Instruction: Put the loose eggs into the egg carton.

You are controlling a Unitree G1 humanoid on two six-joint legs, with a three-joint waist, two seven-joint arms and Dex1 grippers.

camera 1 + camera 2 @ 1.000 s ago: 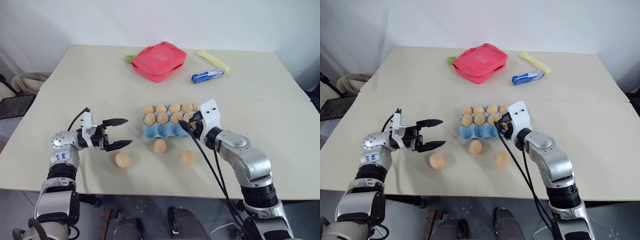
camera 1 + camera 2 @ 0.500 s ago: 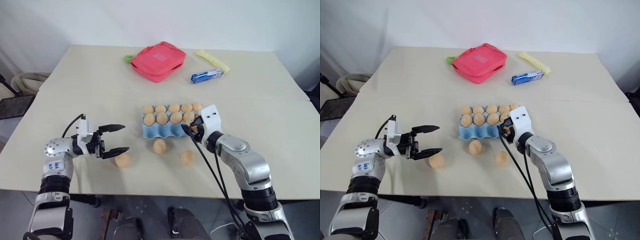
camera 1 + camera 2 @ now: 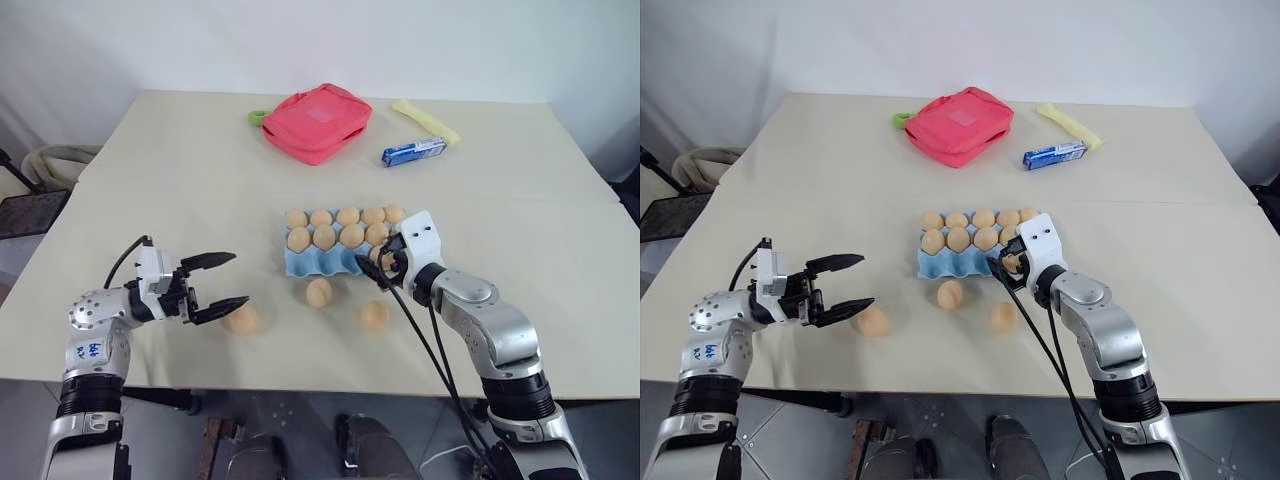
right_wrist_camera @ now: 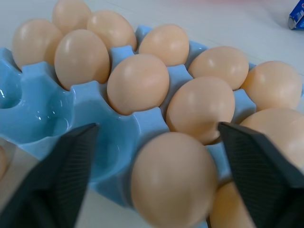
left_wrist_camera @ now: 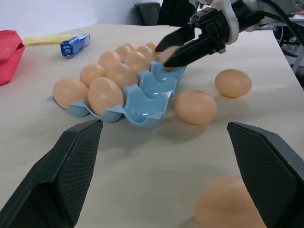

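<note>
A red zip pouch (image 3: 317,121) (a green tab showing at its left end) is lying at the far side of the cream surface (image 3: 180,190). Right of it, a blue packet (image 3: 414,152) is lying just beside a yellow wrapper (image 3: 427,120).

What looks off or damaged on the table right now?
Nothing damaged or spilled. The egg carton sits flat, its eggs seated in cups. Three loose eggs lie on the table in front of it. The right gripper is open at the carton's right end.
</note>
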